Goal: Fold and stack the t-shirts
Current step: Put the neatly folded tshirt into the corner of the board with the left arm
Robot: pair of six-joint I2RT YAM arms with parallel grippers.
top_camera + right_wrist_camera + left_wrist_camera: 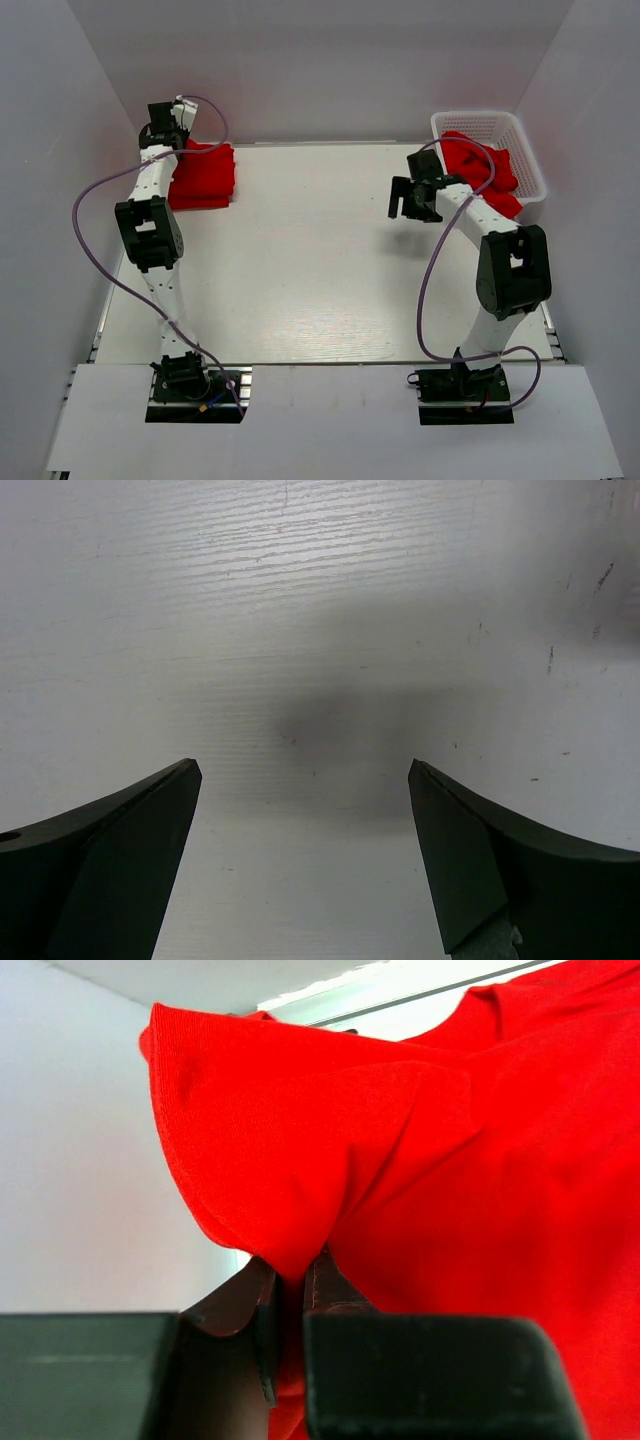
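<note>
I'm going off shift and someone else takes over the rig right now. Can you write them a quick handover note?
Left gripper: shut on cloth at the far corner of the folded pile, far left of the table.
Right gripper: open, empty, over bare table beside the basket.
Done: that pile; its shirt count is unclear.
Left: release the pile; fold and stack the crumpled shirts in the basket.
</note>
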